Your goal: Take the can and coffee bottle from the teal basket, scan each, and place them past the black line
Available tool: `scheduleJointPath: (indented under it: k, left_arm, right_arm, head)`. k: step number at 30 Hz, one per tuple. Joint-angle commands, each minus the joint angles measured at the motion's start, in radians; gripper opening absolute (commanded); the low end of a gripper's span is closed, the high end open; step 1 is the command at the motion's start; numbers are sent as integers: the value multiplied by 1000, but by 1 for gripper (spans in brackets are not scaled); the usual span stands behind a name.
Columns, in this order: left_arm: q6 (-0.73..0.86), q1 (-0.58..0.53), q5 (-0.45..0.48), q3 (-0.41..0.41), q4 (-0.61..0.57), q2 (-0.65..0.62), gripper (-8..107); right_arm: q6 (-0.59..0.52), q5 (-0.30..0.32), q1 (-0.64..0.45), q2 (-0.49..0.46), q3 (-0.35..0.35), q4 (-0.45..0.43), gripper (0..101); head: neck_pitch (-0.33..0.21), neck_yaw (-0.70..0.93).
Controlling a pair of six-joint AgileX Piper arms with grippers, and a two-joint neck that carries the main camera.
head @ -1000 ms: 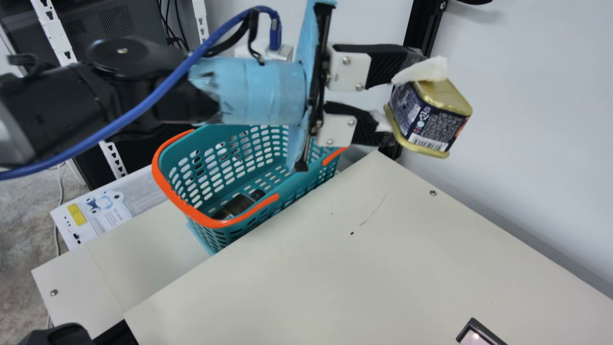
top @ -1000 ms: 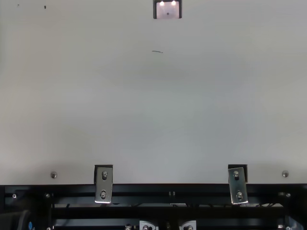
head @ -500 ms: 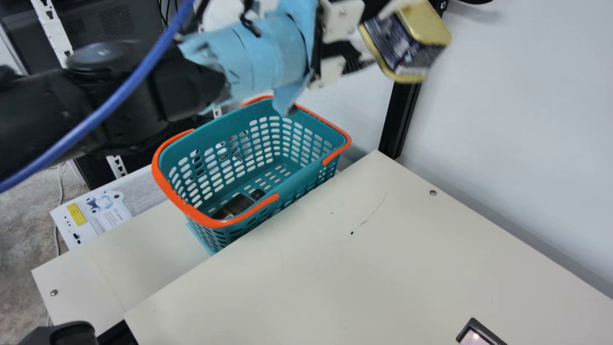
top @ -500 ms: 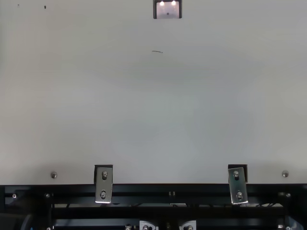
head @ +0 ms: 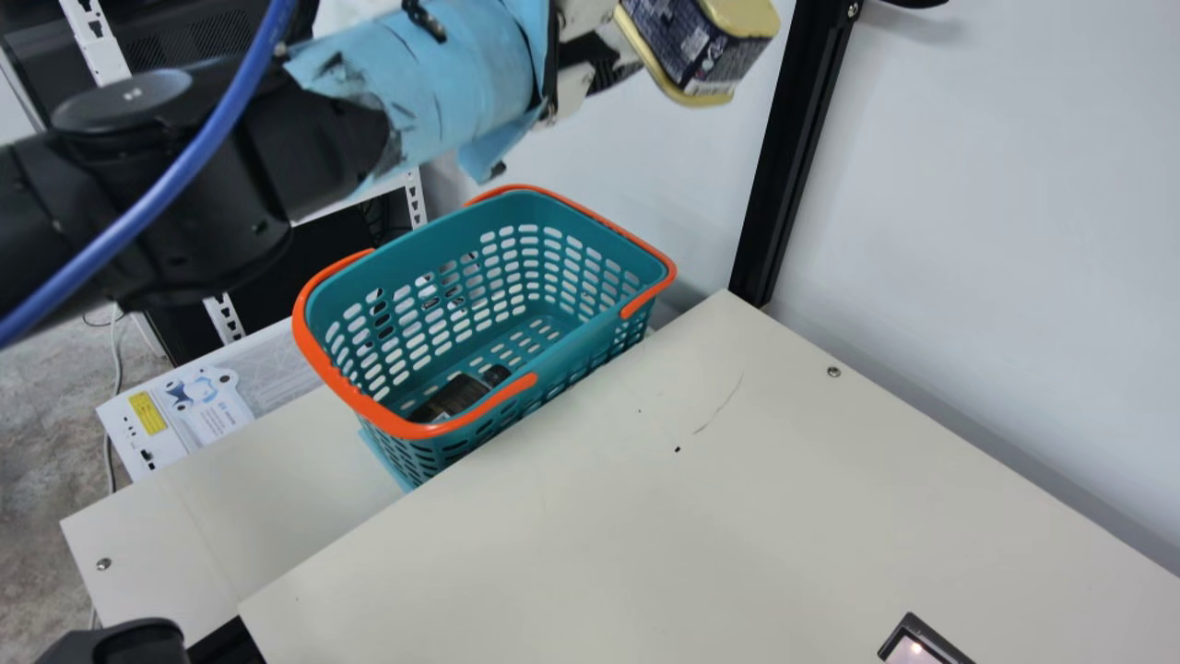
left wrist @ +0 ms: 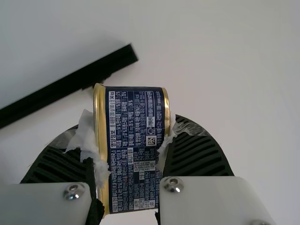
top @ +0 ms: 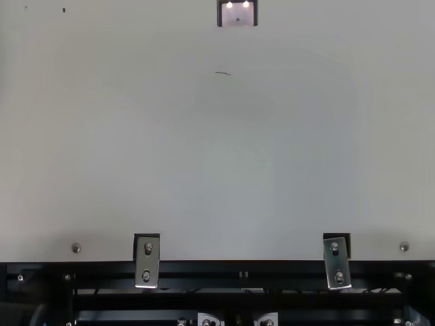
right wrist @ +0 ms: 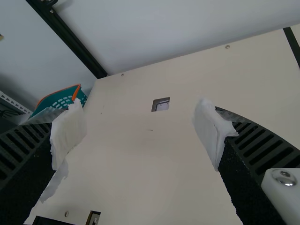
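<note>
Left wrist view: can (left wrist: 133,145) between jaws

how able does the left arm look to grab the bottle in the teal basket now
Probably not as things stand: the left gripper is shut on the can, so it would likely need to release that first. The teal basket is open above the coffee bottle.
</note>
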Motion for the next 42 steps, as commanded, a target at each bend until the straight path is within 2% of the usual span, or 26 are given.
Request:
scheduleJointPath:
  k: [1, 4, 7, 10, 14, 19, 25, 26, 28, 30, 38, 42]
  left_arm:
    - [-27, -15, -34, -21, 120, -2, 10]
    - [-83, -82, -108, -24, 283, -11, 10]
    - [-153, -187, -203, 21, 456, -20, 10]
    - [-240, -305, -320, 116, 622, -16, 10]
    - [-325, -408, -426, 255, 754, 14, 10]
    - [-407, -478, -466, 413, 862, 67, 10]
    - [-525, -508, -409, 566, 1016, 98, 10]
    - [-481, -506, -429, 491, 938, 99, 10]
    - [-517, -508, -405, 543, 989, 99, 10]
    - [-526, -508, -405, 562, 1010, 99, 10]
    - [-528, -508, -405, 565, 1017, 99, 10]
    - [-528, -508, -405, 565, 1017, 99, 10]
  right_arm:
    - [0, 0, 0, 0, 0, 0, 101]
    - [0, 0, 0, 0, 0, 0, 101]
    - [0, 0, 0, 0, 0, 0, 101]
    - [0, 0, 0, 0, 0, 0, 101]
    - [0, 0, 0, 0, 0, 0, 101]
    - [0, 0, 0, 0, 0, 0, 101]
    - [0, 0, 0, 0, 0, 0, 101]
    - [0, 0, 0, 0, 0, 0, 101]
    - [0, 0, 0, 0, 0, 0, 101]
    - [0, 0, 0, 0, 0, 0, 101]
    - [0, 0, 0, 0, 0, 0, 101]
    - [0, 0, 0, 0, 0, 0, 101]
  head:
    - [-27, 19]
    - [-27, 19]
    - [-27, 19]
    - [-27, 19]
    - [-27, 19]
    - [-27, 19]
    - [-27, 19]
    - [-27, 19]
    - [-27, 19]
    - [-27, 19]
    - [-18, 17]
    - [-3, -33]
